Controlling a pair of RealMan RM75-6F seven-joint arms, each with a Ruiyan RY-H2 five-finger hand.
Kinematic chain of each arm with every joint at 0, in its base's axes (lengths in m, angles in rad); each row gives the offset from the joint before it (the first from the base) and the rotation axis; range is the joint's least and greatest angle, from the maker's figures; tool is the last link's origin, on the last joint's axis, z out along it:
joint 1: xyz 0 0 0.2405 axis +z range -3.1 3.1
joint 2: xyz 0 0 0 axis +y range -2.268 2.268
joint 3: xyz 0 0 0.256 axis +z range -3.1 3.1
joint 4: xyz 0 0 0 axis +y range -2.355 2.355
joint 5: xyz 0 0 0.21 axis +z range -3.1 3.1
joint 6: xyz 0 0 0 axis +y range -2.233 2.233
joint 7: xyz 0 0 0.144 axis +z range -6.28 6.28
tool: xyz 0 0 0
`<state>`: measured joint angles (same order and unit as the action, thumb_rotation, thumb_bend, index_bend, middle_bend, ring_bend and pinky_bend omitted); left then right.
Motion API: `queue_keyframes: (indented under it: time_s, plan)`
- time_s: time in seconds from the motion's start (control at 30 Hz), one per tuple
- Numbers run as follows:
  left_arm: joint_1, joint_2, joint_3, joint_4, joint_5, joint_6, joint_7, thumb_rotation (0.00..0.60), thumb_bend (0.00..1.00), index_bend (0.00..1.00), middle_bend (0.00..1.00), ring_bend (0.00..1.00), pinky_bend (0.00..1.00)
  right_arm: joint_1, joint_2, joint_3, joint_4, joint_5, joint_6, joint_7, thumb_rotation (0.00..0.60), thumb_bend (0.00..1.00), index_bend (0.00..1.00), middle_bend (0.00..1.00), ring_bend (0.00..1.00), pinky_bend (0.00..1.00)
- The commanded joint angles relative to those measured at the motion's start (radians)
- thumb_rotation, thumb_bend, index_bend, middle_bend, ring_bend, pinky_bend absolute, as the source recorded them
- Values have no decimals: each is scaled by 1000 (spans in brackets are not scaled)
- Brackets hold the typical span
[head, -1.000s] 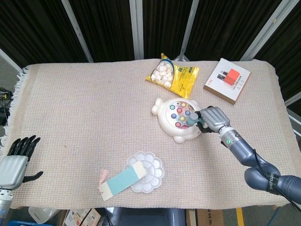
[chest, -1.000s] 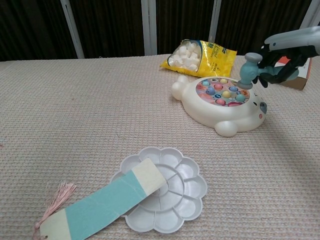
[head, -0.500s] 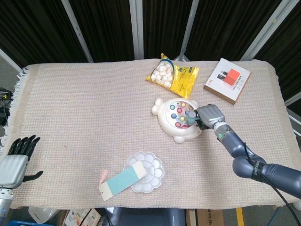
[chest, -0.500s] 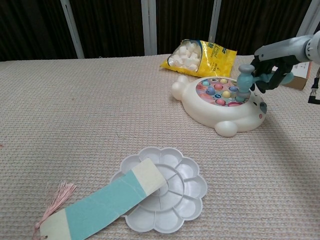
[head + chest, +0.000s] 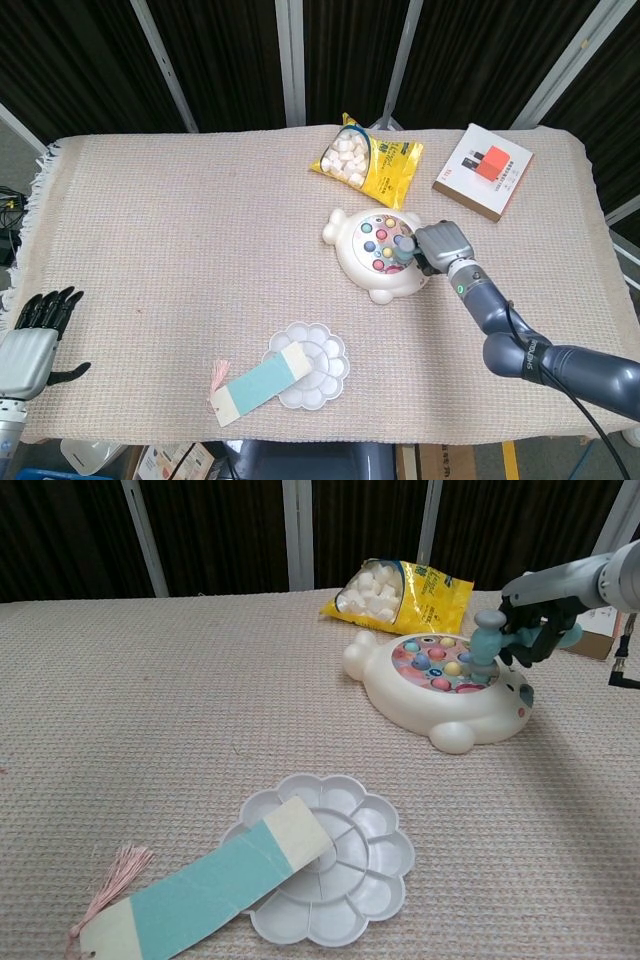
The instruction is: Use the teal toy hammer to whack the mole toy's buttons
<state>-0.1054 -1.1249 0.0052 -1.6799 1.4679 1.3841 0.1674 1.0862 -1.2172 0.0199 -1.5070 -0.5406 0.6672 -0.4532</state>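
The robot's right hand (image 5: 443, 244) grasps the small teal plastic toy hammer (image 5: 484, 644), whose head rests down on the coloured buttons at the right side of the cream bear-shaped mole toy (image 5: 372, 250); that toy sits on the beige woven table cloth (image 5: 180, 230), just below a yellow snack bag (image 5: 368, 160); the left hand (image 5: 32, 345), released with fingers apart, lies at the table's near left edge.
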Motion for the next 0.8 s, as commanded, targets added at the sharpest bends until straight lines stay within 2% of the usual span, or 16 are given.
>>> queue_keyframes:
  time_s: [0.03, 0.2, 0.57, 0.8]
  plan:
    - [-1, -3, 0, 6, 2, -1, -7, 600, 125, 0, 0, 0, 0, 13, 26, 4, -43, 14, 30, -16, 600, 931, 1000, 849, 676, 249]
    - [-4, -6, 1, 15, -2, -8, -15, 600, 124, 0, 0, 0, 0, 34, 13, -11, -48, 47, 33, -45, 600, 931, 1000, 849, 677, 248]
    - [-6, -6, -1, 16, -12, -13, -15, 600, 124, 0, 0, 0, 0, 56, -40, -45, 13, 95, 12, -76, 600, 931, 1000, 850, 678, 248]
    - [-5, -5, -1, 19, -6, -5, -21, 600, 124, 0, 0, 0, 0, 53, 14, -36, -58, 82, 59, -69, 600, 932, 1000, 850, 678, 249]
